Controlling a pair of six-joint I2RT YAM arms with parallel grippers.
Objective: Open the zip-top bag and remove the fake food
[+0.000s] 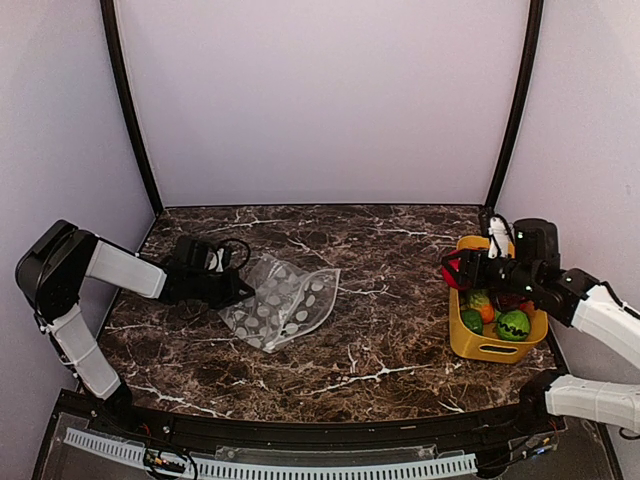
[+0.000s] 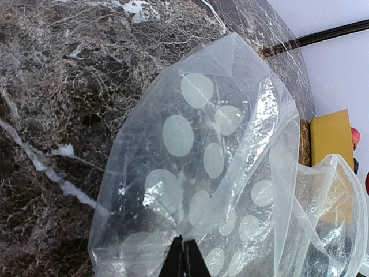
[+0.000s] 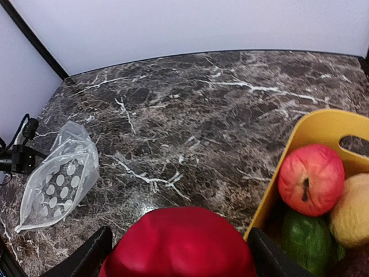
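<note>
Clear polka-dotted zip-top plastic bag [image 1: 283, 301] lies limp on dark marble table [image 1: 400, 340], left of centre. The left gripper [image 1: 232, 290] is pinched on its edge. Right gripper [image 1: 455, 270] clamps round red toy fruit [image 3: 180, 242] just beside yellow plastic basket [image 1: 480, 345].

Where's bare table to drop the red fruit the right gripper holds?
Widest bare marble: mid-table, between the zip-top bag and the yellow bin. The strip along the back wall is free too. Crowded: the bin, full of toys, by the right gripper with the red fruit; and the left side, where the left gripper pinches the bag.
</note>
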